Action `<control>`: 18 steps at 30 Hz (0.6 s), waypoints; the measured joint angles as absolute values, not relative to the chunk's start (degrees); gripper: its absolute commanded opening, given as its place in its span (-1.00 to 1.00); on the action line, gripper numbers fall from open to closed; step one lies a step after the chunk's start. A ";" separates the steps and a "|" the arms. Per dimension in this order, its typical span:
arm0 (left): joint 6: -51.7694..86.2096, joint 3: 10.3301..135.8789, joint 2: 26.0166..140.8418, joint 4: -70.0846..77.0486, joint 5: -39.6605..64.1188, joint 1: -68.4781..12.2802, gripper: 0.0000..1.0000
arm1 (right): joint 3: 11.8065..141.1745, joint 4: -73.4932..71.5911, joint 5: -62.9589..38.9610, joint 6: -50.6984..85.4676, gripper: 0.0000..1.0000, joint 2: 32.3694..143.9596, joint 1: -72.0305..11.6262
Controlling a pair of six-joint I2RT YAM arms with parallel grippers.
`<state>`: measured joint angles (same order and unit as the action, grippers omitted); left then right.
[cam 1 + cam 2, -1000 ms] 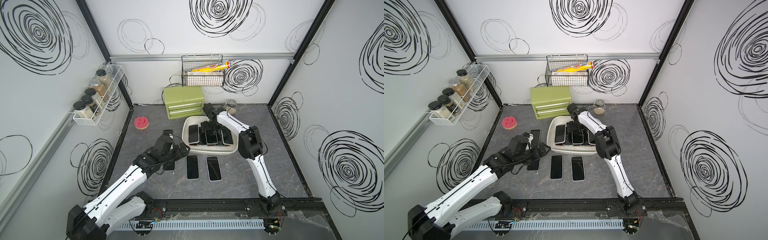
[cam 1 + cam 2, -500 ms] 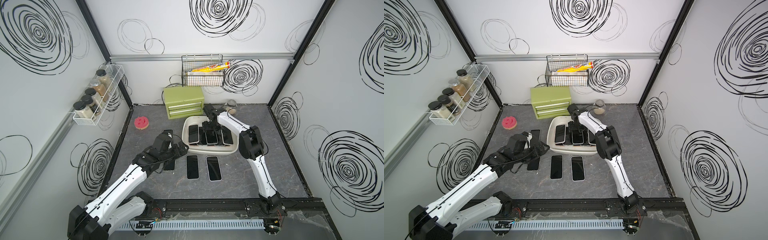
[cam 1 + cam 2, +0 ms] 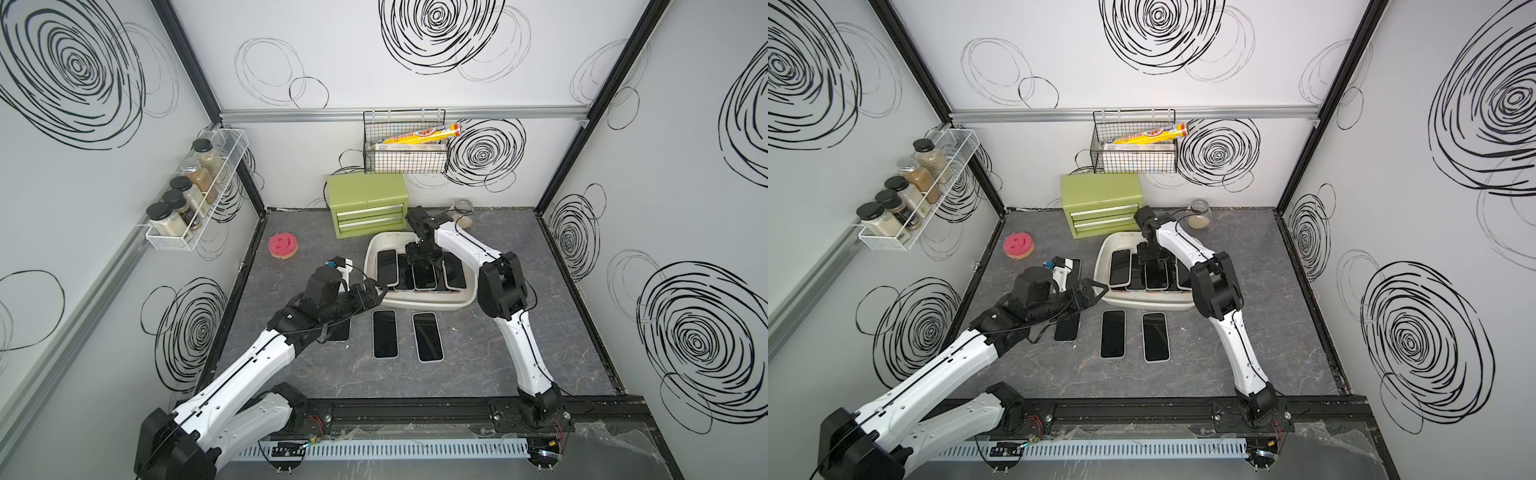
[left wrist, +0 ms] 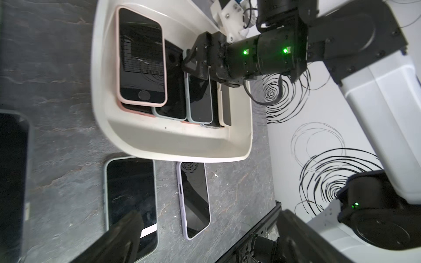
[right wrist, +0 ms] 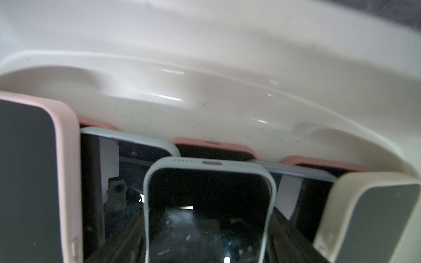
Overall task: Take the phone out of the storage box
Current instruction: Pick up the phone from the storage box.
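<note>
Left wrist view takes in most of what could go wrong. Nearest the robot, loose phones [image 3: 384,334] lie face up on the table [image 3: 499,360] just in front of the storage box [image 3: 424,306]. A phone carried out low could land on one or knock it, since they sit so close to the near wall. Next, the left claw [image 3: 375,291] hovers by the box's near corner on its own side, so a lift swinging that way risks a bump between the arms. Inside the box the phones are packed side by side and overlapping. The mint-cased phone [image 5: 209,198] lies on top of others, between a pink-cased phone [image 4: 141,57] and a cream-cased phone [image 5: 376,216]. Its case looks smooth and the hold falls near its far end, so it may pivot, slip free, or drag a neighbour up as it rises. A tilted lift could also catch the flared rim. Farthest back, a joint of the right arm stands just beside the green chest [image 3: 368,208], leaving little room to pull backward. Of the claws, the left claw is spread wide and empty, touching nothing that can be seen. The right claw [image 4: 201,72] reaches down into the box with its jaws partly drawn in against the two long edges of the mint-cased phone. As far as both wrist views show, it is clamped on that phone, which lies in the box, not yet lifted clear.
</note>
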<state>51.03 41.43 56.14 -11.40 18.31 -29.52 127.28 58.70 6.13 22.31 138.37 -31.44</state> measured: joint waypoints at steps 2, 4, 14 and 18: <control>51.00 41.39 57.58 -8.51 18.85 -30.76 0.97 | 129.40 60.10 5.93 22.24 0.02 138.34 -31.42; 50.98 41.34 59.83 -5.56 19.20 -32.25 0.97 | 130.19 60.36 5.54 22.02 0.00 138.04 -31.42; 48.45 43.00 75.18 2.26 18.96 -35.38 0.96 | 130.19 64.14 1.89 20.91 -0.02 137.71 -31.29; 47.77 45.50 80.40 4.97 17.82 -35.66 0.96 | 130.21 64.93 -0.36 20.71 -0.03 137.58 -31.27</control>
<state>47.77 45.50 80.40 4.97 17.82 -35.66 130.21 64.93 -0.36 20.71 137.58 -31.27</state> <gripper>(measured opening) 0.982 0.769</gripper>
